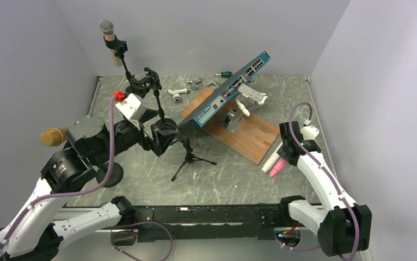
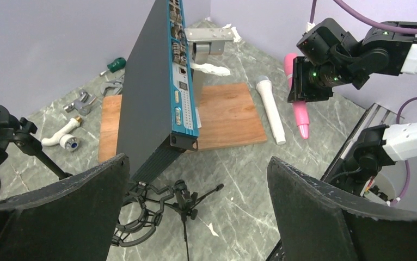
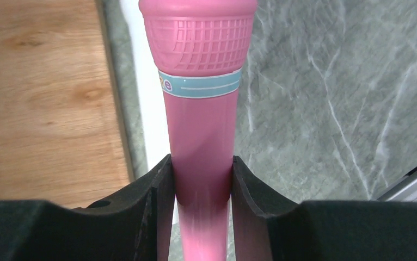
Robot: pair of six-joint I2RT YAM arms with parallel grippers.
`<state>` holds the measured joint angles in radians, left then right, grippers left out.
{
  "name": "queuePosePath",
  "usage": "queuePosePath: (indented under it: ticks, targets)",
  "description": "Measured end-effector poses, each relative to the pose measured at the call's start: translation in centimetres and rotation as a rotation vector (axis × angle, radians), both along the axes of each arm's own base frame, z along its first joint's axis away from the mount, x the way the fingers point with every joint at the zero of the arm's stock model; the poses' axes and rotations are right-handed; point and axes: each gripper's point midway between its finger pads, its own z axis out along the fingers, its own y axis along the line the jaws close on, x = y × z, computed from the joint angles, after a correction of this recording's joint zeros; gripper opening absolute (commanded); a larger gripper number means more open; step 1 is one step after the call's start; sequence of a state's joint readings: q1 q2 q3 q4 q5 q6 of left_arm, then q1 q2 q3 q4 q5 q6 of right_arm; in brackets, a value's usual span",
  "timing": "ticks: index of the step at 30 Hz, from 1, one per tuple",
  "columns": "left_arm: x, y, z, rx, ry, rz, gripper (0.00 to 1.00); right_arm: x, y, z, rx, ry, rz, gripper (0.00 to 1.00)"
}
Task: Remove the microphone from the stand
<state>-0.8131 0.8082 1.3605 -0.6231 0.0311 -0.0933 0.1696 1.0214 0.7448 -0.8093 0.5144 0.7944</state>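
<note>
— Pink microphone (image 3: 202, 109): where is it to be found?
— It is seen at the right side of the table (image 1: 233, 179), well apart from the tripod stand (image 1: 191, 159). Its handle is clamped by the right gripper (image 3: 201, 168), whose fingers (image 3: 160, 196) are pressed against both sides of it. The meshed head is pointed away from the wrist.
— Is it laid on the table or lifted?
— It is lifted. A white microphone (image 2: 270, 109) is laid just beside it, between it and the edge of the wooden board (image 2: 228, 114).
— And the stand?
— It is stood upright near the middle of the table, and the ring mount (image 2: 141, 217) at its head is shown with nothing in it.
— How is the left gripper (image 2: 196, 163) held?
— It is spread wide, and nothing is grasped between its fingers (image 2: 75, 217). The ring mount is seen just past the fingertips. Whether it is touched cannot be made out.
— What else is noted?
— A blue-faced network switch (image 2: 152, 92) is propped at a tilt on the wooden board. A grey-headed microphone (image 1: 106, 26) is held in a clip atop a tall stand (image 1: 143, 81) at the far left, and a gold-headed microphone (image 1: 53, 136) is seen beside the left arm
</note>
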Motion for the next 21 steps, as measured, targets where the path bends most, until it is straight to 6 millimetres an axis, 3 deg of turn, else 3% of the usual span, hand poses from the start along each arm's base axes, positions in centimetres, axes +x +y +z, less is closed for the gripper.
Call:
queuePosePath:
  ticks: [4,9,15,21]
  targets:
    - [0.0,-0.3,-1.2,0.019,0.014,-0.010,0.99,-0.6,-0.5,-2.6,0.056,0.044,-0.019,0.17]
    - [0.3,-0.1,-1.4,0.030,0.007,0.001,0.99,-0.4,-0.5,-4.0,0.089,0.058,-0.026,0.24]
    - [0.1,0.9,-0.6,0.022,-0.029,0.032,1.00,0.1,-0.9,-5.4,0.113,0.050,-0.054,0.27]
    - [-0.8,3.3,1.1,-0.030,-0.099,0.083,0.99,0.1,-1.1,-6.4,0.115,0.077,-0.072,0.33]
